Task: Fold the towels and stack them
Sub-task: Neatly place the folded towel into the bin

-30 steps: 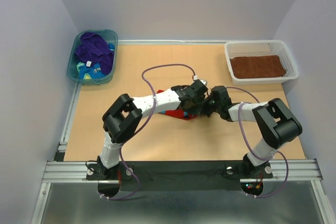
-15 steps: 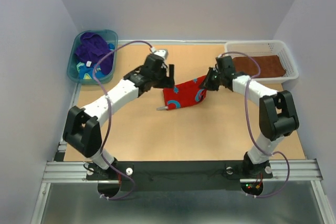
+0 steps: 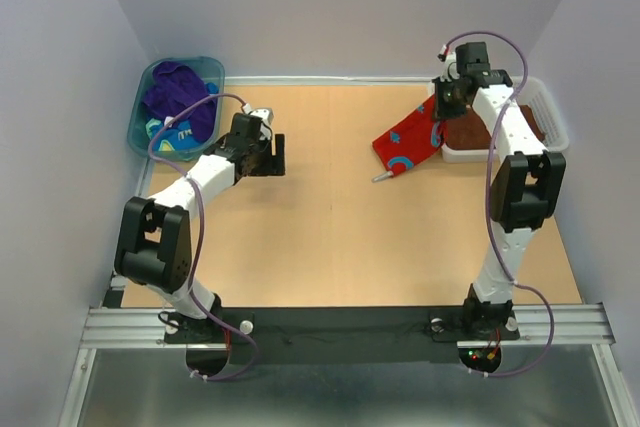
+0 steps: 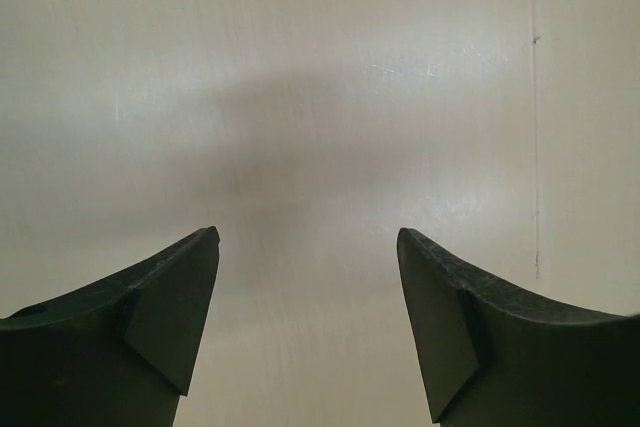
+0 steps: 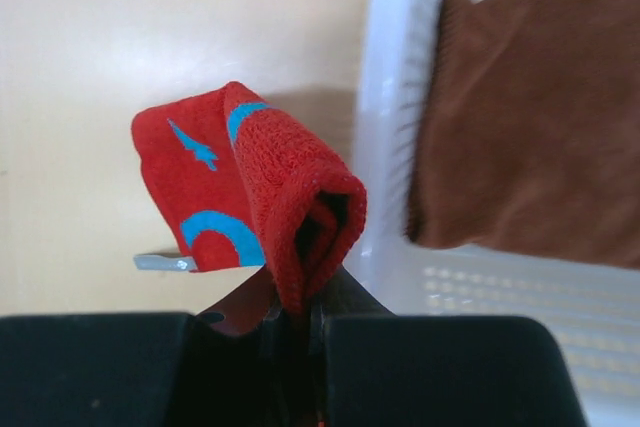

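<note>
A folded red towel with blue marks [image 3: 408, 142] [image 5: 245, 192] hangs from my right gripper [image 3: 443, 107] [image 5: 300, 312], which is shut on its upper edge just left of the white mesh basket [image 3: 545, 97] [image 5: 395, 117]. A folded brown towel [image 3: 492, 127] [image 5: 530, 117] lies flat inside that basket. My left gripper [image 3: 272, 155] [image 4: 308, 247] is open over bare table at the left, with nothing between its fingers. Purple [image 3: 178, 92] and teal-and-yellow [image 3: 165, 134] towels lie bunched in the teal tub [image 3: 208, 67].
The tan tabletop [image 3: 340, 237] spreads between the two arms. The tub stands at the back left corner and the basket at the back right. Grey walls close in on three sides. A metal rail [image 3: 340, 325] runs along the near edge.
My right gripper has carried the red towel from the table's middle up and right to the basket's edge. My left gripper has let go of it, opened and drawn back to the left.
</note>
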`<state>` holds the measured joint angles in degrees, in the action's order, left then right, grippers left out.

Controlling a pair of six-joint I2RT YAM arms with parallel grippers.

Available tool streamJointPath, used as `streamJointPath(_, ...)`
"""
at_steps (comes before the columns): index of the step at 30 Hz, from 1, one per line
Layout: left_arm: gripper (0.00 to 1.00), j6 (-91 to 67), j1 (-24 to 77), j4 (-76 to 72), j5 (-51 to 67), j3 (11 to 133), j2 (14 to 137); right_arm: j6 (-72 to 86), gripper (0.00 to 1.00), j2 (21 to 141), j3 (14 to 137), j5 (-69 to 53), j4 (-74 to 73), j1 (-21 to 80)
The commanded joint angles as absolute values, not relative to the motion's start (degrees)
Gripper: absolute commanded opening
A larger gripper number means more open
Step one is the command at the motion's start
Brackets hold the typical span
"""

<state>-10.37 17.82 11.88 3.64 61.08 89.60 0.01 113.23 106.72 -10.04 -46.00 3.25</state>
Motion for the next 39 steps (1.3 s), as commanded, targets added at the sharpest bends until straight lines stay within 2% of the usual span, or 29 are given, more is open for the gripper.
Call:
streamJointPath(1,0.83,-7.5,17.7,9.5,5.3,62.4,89.6,-9.1,0.00,117.6,116.6,-4.1,-54.1,0.7)
streamJointPath(4,0.81,-6.1,17.6,9.0,8.7,62.2,90.9,-14.2,0.00,121.2,122.7,-0.4,-54.1,-1.0)
streamJointPath(8,0.80,-5.5,17.5,6.1,9.9,61.3,91.3,-17.6,0.01,125.9,130.1,10.8,-54.0,-2.5)
streamJointPath(17,0.84,-6.3,17.5,5.8,1.1,61.6,94.7,-23.5,0.01,130.1,129.4,27.4,-48.7,-4.3)
streamJointPath(23,0.84,-5.9,17.6,5.8,-1.4,61.2,95.3,-26.1,0.01,129.6,125.3,32.2,-42.9,-4.8)
streamJointPath(37,0.84,-5.4,18.6,6.1,-2.0,61.3,96.2,-30.0,0.01,132.1,124.6,35.3,-35.8,-5.1)
streamJointPath(39,0.84,-5.2,18.8,6.2,-2.2,61.3,96.2,-29.8,0.08,132.5,124.3,35.7,-34.6,-5.1)
